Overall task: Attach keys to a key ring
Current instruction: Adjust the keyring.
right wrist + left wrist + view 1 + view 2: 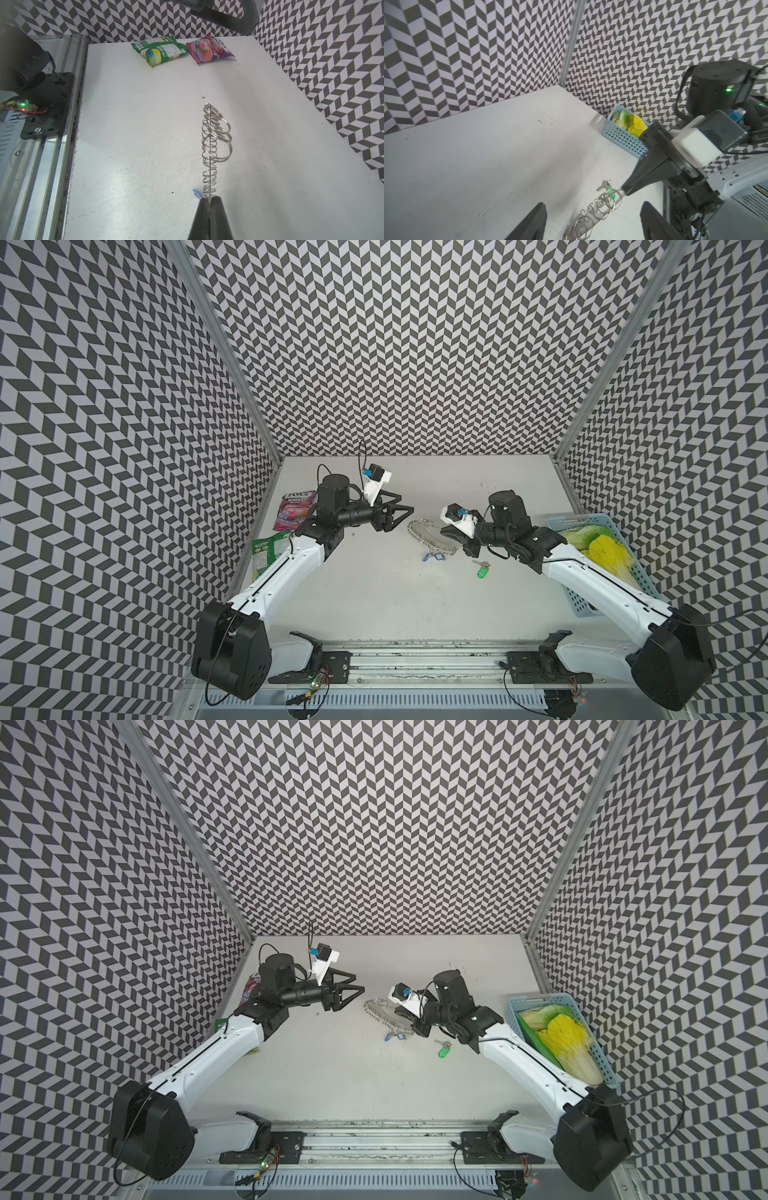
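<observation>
The right gripper (209, 200) is clamped tight on one end of the key ring (431, 536), whose long axis runs straight out from the fingers toward the left gripper (407, 505). The left gripper stands wide open and empty just short of the ring's far tip. The green-tagged key (482, 570) lies on the table (395, 605) near the right wrist, apart from the ring, tag end toward the near edge.

Robot lab test cell, chevron-patterned walls (415, 344), white tabletop (395, 593), aluminium mounting rail (415, 657)
</observation>
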### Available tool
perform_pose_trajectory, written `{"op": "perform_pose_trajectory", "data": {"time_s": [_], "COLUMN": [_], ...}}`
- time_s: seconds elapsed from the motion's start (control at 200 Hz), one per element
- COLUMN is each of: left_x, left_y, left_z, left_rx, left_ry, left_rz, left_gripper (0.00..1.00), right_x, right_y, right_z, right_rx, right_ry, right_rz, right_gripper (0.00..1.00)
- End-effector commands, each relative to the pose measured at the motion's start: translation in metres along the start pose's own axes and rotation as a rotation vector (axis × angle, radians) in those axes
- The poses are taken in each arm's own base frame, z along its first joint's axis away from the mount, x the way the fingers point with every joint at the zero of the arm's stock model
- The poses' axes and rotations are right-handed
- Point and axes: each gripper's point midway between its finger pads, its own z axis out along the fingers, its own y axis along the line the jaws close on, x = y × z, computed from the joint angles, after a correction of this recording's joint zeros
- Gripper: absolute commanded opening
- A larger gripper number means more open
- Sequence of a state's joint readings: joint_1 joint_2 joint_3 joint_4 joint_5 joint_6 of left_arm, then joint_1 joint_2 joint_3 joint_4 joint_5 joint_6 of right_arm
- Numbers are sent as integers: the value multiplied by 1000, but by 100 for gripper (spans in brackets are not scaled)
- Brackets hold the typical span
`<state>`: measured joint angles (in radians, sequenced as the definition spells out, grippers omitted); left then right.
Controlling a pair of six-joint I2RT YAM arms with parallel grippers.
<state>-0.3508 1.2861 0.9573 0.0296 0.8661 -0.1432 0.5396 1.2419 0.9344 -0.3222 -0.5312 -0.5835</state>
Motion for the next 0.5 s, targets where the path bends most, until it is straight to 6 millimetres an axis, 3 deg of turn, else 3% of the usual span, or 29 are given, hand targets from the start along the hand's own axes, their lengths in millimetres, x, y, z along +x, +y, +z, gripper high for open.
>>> {"op": "perform_pose_trajectory", "data": {"time_s": [0.0,0.13,0.27,0.496], "left_x": [9,11,26,35], "left_y": [-22,-27,-28,-56], "left_z": [-3,0,14,27], "left_rx": [132,183,212,348], "left_ry": [29,34,96,151], "left_rz": [-29,-65,-109,-152], "left_gripper": [77,78,78,76], "right_x": [-29,-28,-30,-31], "right_y": [12,21,26,29], "right_z": [-14,-15,-16,-17], "right_rx": [-50,-66,-73,-86], "right_ry": [-69,-44,-29,-20], "right_rz": [-146,-174,-206,-218], "right_gripper": [0,0,0,0]}}
